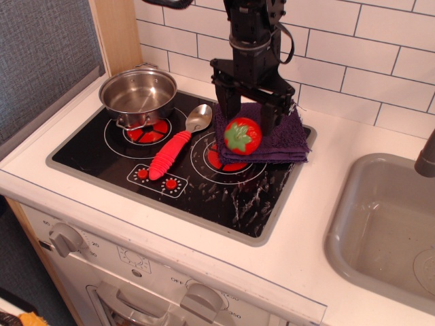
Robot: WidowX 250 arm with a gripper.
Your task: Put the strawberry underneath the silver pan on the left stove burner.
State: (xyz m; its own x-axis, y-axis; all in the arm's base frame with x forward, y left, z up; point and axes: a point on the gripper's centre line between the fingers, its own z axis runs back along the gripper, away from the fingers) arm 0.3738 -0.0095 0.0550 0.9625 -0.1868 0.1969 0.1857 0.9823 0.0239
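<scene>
The strawberry (242, 135), glossy red with a green leafy cap, lies on the purple cloth (280, 134) over the right burner. My gripper (249, 117) is open, its black fingers (221, 111) straddling the strawberry from just above and behind it. The silver pan (138, 94) stands upright on the left stove burner (147, 132), covering the ring's back part; the red wedge marks show in front of it.
A spoon with a red ribbed handle (169, 155) and silver bowl (198, 117) lies between the two burners. The black cooktop (224, 193) has two red knob marks at its front. A grey sink (380, 231) is at the right. A tiled wall stands behind.
</scene>
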